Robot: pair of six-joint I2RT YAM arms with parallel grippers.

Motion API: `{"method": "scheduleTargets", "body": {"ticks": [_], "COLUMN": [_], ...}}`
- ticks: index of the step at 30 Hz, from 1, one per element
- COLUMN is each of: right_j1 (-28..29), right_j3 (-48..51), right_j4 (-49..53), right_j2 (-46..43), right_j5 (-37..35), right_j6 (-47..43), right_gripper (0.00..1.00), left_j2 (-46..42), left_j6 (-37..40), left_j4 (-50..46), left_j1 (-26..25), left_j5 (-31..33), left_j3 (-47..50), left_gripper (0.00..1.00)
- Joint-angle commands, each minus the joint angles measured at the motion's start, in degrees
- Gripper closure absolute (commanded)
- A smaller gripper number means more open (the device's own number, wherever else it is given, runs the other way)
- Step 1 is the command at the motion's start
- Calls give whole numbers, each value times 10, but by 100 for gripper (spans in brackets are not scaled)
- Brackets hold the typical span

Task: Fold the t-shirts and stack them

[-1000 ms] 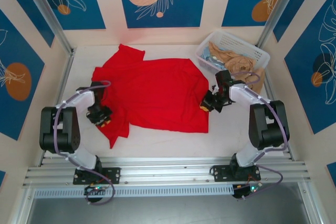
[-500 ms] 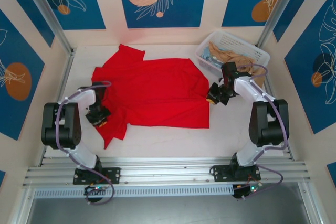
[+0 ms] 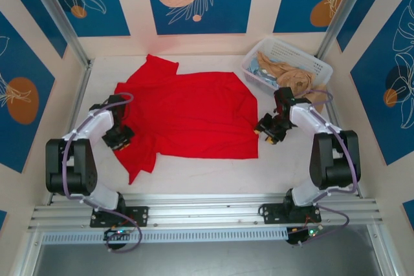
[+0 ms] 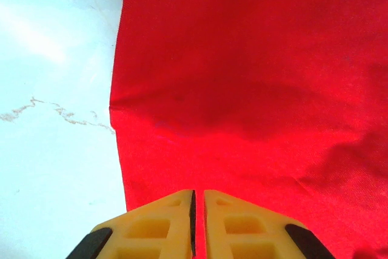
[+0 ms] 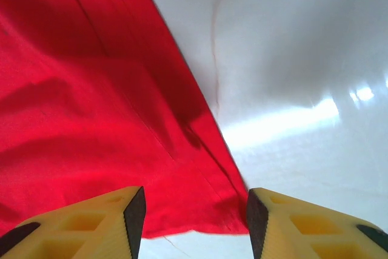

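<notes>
Table (image 3: 207, 172): basket (image 3: 289, 47) holds tan cloth (image 3: 284, 77); t-shirt (image 3: 194, 114) spread; left tool (image 4: 198, 195) closed, right tool (image 5: 195, 207) agape.

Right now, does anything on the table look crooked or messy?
Yes. The red t-shirt lies askew and wrinkled, its near-left corner trailing in a crumpled flap. Tan cloth also seems to hang over the white basket's near rim.

The red t-shirt (image 5: 91, 107) is lying across the left of the frame, its edge running diagonally down to a corner at bottom centre. The right gripper (image 5: 194, 210) is hanging spread wide around that corner. White table (image 5: 291, 59) is showing at upper right.
</notes>
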State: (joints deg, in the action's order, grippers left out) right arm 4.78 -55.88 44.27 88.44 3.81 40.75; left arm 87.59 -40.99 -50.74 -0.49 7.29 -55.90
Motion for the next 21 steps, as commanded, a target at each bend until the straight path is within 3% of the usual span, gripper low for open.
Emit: {"method": "scheduleTargets", "body": {"ticks": [1,13,21], "right_j1": [-3,7,16], "right_j3": [57,97,104], "right_j4": [-50,-83,-49], "right_j2": [-23,2,-6], "right_j5": [59,101,77], "right_j6": [9,-1,-8], "right_gripper": [53,68,67], "left_j2": [-17,-17,-19], "left_j6": [18,23,22], "left_j4": [-27,-19,-17], "left_j1": [3,3,3], "left_j5": [-27,-52,-54], "left_j3": [-11,9,9], "left_gripper": [86,86,87]}}
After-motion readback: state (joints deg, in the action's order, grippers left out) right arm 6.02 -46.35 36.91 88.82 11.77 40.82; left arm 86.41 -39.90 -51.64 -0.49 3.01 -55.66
